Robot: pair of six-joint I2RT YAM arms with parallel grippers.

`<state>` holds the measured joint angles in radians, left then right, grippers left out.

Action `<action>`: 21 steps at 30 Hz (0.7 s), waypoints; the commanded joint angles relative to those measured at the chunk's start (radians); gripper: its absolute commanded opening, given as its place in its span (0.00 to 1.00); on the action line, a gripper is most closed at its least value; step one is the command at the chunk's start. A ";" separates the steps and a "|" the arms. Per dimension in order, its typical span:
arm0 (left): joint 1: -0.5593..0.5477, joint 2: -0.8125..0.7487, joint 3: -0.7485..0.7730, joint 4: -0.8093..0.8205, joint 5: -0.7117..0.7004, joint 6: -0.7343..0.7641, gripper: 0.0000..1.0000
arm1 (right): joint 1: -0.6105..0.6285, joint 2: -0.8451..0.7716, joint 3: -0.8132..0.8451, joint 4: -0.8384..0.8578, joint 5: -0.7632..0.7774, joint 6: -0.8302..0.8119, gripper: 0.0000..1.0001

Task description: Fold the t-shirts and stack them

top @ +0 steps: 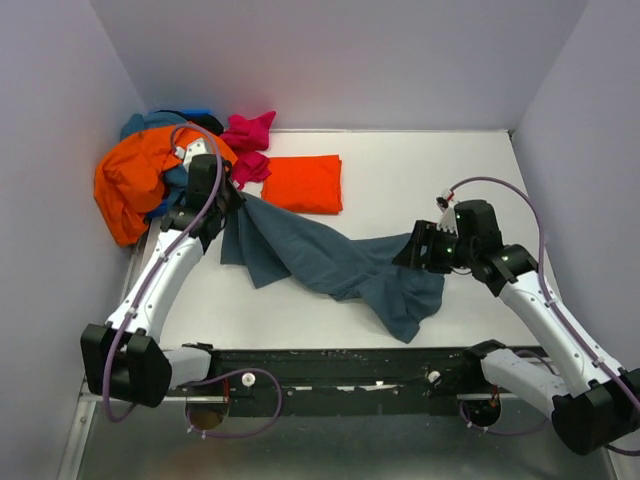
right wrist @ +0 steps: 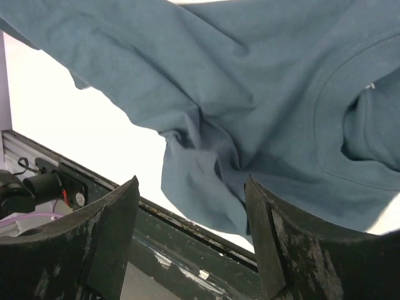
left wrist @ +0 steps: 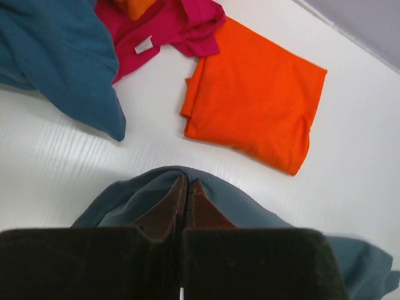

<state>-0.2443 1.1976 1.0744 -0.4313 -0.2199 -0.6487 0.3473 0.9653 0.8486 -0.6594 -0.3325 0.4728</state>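
1. Top external view, near side first: we see the right tool (top: 410, 250) at the right end of the slate blue-grey t-shirt (top: 335, 262). In the right wrist view its fingers (right wrist: 106, 237) stand apart with nothing between them, and the cloth hangs just beyond their tips.
2. The slate blue-grey t-shirt is strung out, crumpled, across the middle of the white worktop (top: 430, 180). It runs from the right tool up and left to the left tool (top: 232, 203).
3. In the left wrist view, the left tool's fingers (left wrist: 165, 215) are pressed together, clamped on a fold of the slate cloth, which humps over their tips.
4. Farther back, a bright orange-red t-shirt (top: 303, 183) lies folded flat in a rectangle, apart from the slate one.
5. Just beside its left corner sits a bunched magenta pink t-shirt (top: 247, 140).
6. In the far left corner, a loose orange t-shirt (top: 130, 185) is heaped against the wall, with a teal t-shirt (top: 150, 122) behind it.
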 commanded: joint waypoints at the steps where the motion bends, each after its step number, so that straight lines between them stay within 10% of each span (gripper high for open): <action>1: 0.100 0.089 0.044 0.124 0.056 -0.086 0.00 | 0.002 -0.002 -0.023 0.011 0.062 0.033 0.74; 8: 0.172 0.114 -0.056 0.205 0.046 -0.157 0.04 | 0.002 -0.056 -0.167 -0.066 0.364 0.197 0.65; 11: 0.172 0.067 -0.125 0.299 0.132 -0.135 0.54 | 0.002 -0.021 -0.174 -0.097 0.466 0.279 0.65; 14: 0.171 0.008 -0.148 0.287 0.148 -0.120 0.80 | 0.002 0.010 -0.198 -0.037 0.493 0.320 0.68; 21: 0.162 -0.142 -0.203 0.187 0.185 -0.103 0.83 | 0.001 0.174 -0.220 0.060 0.556 0.403 0.69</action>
<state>-0.0792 1.1526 0.9161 -0.2169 -0.0860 -0.7631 0.3477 1.0649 0.6422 -0.6621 0.1234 0.7956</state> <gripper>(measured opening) 0.829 0.684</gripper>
